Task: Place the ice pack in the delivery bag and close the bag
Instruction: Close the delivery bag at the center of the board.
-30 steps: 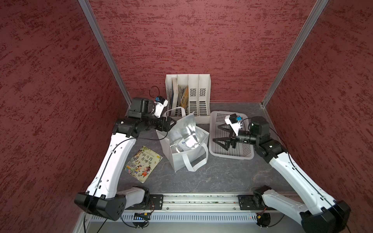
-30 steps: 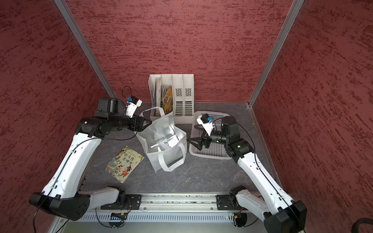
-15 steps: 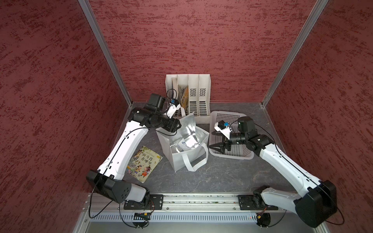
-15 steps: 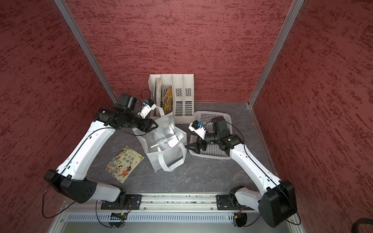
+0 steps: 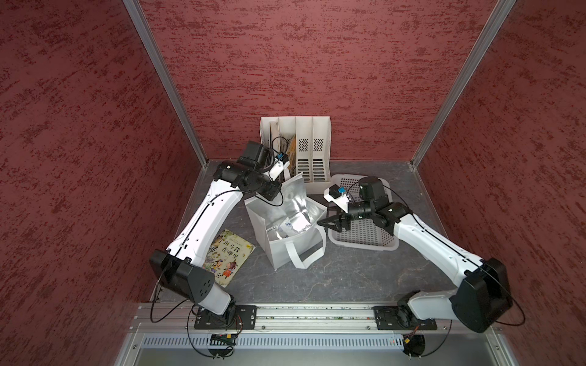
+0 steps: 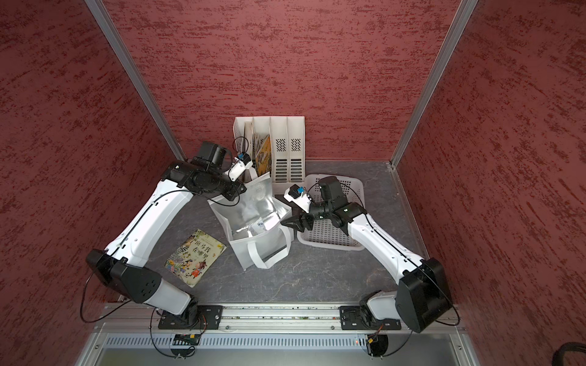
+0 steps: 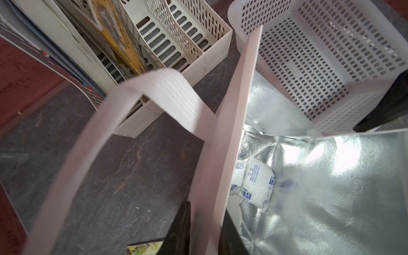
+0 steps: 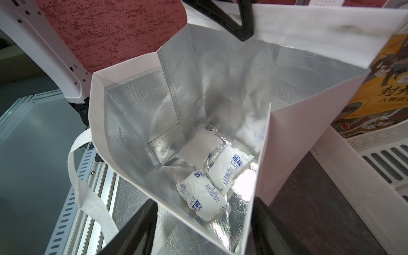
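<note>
The delivery bag [image 5: 285, 250] [image 6: 253, 250] stands open mid-table, white outside and silver foil inside. On its floor lie two ice packs with blue print [image 8: 205, 196] [image 8: 229, 167] and a plain white pouch [image 8: 198, 150]; one ice pack [image 7: 257, 183] also shows in the left wrist view. My left gripper [image 7: 204, 231] is shut on the bag's white back rim, and its fingers [image 8: 240, 24] show there in the right wrist view. My right gripper [image 5: 326, 223] [image 8: 201, 227] is open, its fingers standing either side of the bag's right corner.
A white slotted file rack [image 5: 312, 152] with books stands at the back wall. A white perforated basket [image 5: 364, 234] sits right of the bag, under my right wrist. A picture book [image 5: 226, 253] lies flat left of the bag. The metal rail [image 5: 317, 317] runs along the front.
My left gripper moved right to the bag's back rim and shut on it. My right gripper moved left from over the basket to the bag's corner, and its jaws narrowed.
</note>
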`<state>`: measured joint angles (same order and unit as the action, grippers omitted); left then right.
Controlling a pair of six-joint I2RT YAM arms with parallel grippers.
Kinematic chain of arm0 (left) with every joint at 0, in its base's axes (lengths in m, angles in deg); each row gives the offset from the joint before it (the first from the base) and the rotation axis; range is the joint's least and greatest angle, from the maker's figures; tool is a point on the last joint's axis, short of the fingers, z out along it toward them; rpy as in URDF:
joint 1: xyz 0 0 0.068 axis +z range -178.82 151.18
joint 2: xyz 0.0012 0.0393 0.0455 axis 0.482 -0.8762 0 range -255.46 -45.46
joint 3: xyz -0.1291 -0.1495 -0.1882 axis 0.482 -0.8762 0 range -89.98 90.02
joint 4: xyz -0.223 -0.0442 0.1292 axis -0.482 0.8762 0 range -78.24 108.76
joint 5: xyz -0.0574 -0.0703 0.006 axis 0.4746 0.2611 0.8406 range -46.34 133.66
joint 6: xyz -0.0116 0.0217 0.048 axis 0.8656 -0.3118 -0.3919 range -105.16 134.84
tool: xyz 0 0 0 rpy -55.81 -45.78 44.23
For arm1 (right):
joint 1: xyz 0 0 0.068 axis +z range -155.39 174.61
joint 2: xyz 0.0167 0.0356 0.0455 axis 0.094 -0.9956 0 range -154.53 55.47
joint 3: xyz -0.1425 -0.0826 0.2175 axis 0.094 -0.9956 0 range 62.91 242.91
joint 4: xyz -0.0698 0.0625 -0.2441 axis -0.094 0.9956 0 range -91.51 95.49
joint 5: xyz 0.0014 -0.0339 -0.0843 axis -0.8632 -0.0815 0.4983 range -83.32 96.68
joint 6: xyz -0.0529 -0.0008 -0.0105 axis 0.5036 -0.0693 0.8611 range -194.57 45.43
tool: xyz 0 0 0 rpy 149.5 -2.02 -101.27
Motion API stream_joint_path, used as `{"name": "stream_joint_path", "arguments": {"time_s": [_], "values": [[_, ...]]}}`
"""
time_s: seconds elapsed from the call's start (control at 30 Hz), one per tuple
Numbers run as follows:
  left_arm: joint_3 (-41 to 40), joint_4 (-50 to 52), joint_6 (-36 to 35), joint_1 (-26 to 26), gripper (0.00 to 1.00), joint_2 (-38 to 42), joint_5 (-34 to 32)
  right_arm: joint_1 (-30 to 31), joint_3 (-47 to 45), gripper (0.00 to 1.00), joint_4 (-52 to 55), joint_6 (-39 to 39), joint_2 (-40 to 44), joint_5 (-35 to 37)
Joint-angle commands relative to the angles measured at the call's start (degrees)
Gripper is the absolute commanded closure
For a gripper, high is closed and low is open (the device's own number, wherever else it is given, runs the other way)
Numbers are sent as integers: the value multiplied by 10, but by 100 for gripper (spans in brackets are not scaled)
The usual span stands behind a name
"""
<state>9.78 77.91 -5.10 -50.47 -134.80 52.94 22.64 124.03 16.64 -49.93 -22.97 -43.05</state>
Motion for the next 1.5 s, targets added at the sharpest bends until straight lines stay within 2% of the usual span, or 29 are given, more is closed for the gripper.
{"name": "stream_joint_path", "arguments": {"time_s": [0.0, 0.1, 0.17, 0.3, 0.4, 0.47, 0.6, 0.73, 0.83, 0.9, 1.07, 1.17, 1.23, 1.37, 1.47], "values": [[16, 13, -15, -2, 91, 2, 33, 7, 15, 54, -11, -6, -5, -27], [23, 17, -15, -2, 95, 8, 93, 12, 13, 82, -18, -38, 2, -29], [21, 21, -20, -3, 95, 15, 152, 25, 7, 92, -22, -69, 18, -19], [-3, 26, -35, -5, 95, 39, 239, 80, -39, 97, -64, -143, 89, 42], [-34, 36, -53, -5, 95, 62, 273, 98, -100, 97, -103, -211, 149, 148], [-57, 41, -69, -5, 95, 70, 292, 98, -134, 97, -116, -228, 166, 213], [-67, 54, -78, -15, 92, 49, 315, 98, -149, 93, -142, -238, 140, 225], [-41, 81, -82, -26, 87, 18, 304, 98, -134, 84, -147, -234, 109, 269], [-34, 85, -83, -32, 74, 10, 300, 97, -130, 75, -175, -221, 98, 268], [-36, 86, -83, -34, 63, 13, 296, 97, -127, 65, -186, -208, 93, 256], [-51, 76, -84, -34, 32, 29, 272, 96, -130, 30, -194, -163, 85, 247], [-51, 72, -80, -35, 20, 30, 268, 85, -126, 11, -197, -145, 74, 243], [-49, 75, -80, -42, 15, 25, 265, 72, -122, 3, -209, -138, 65, 224], [-48, 88, -93, -67, 10, 12, 235, 50, -98, 3, -218, -128, 36, 174], [-50, 93, -103, -75, 9, 10, 218, 44, -75, 15, -217, -127, 17, 141]]}}
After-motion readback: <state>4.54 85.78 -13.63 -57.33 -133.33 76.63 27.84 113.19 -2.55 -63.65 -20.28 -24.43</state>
